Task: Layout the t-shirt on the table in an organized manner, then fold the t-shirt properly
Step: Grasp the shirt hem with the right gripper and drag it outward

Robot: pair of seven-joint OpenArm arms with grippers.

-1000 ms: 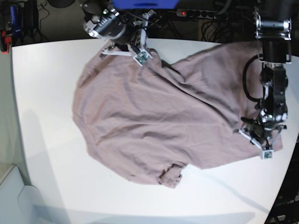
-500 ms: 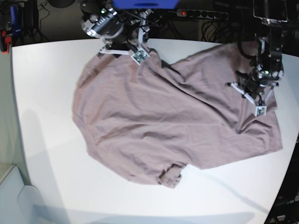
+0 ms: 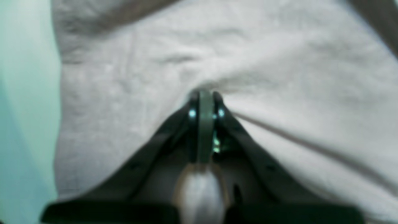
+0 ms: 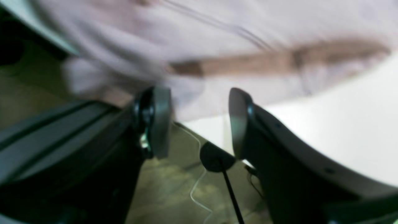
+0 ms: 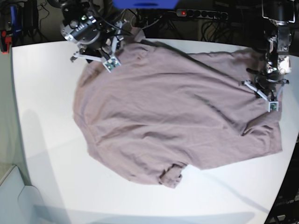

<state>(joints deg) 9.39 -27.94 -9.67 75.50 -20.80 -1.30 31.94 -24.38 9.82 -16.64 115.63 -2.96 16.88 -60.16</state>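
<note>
We observe the shirt (image 5: 154, 107) spread unevenly over the table (image 5: 51, 177), with creases across its body and a bunched portion at its lower middle edge in the base view. On that view's right, the left gripper (image 3: 203, 96) is positioned at the shirt's upper right portion. In the left wrist view, we see its fingertips pressed together, with fabric directly at the tips and a crease running away from them. We cannot tell whether a fold is pinched between them. The right gripper (image 4: 200, 99) is positioned at the table's far edge, toward the upper left in the base view. In the right wrist view, we see its two fingers spread well apart, with a wide gap between the tips. Shirt fabric and a strip of the table's edge are visible through this gap; nothing is clamped between the fingers. We cannot tell whether either finger touches the fabric. Part of the shirt extends past the table's far edge, and the floor (image 4: 168, 186) is visible beyond, with a thin pale cable (image 4: 196, 186) there.
</note>
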